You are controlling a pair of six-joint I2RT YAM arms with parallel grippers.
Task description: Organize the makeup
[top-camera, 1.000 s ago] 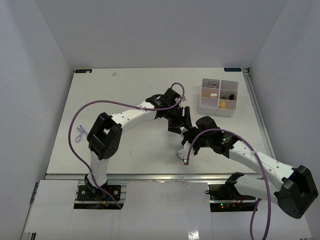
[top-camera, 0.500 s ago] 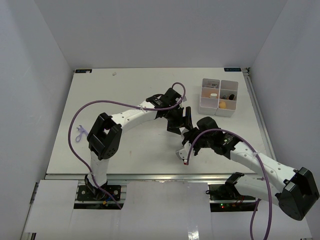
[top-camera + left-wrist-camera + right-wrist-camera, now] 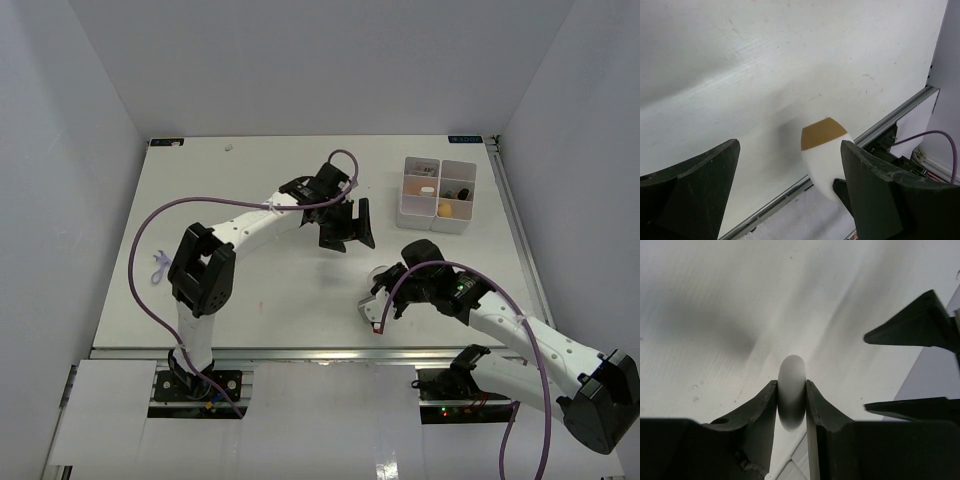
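Right end effector around oval piece

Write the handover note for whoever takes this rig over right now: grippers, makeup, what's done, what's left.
Left gripper: open, holding nothing, a little way off from the right one.
Right gripper: shut on the white oval piece with a brown tip, over the near middle of the table.
White multi-compartment box, far right: holds a tan egg-shaped sponge and a few other small items, too small to name.
Done: some makeup is boxed.
Left: most likely carry the oval piece to the box and release it there.
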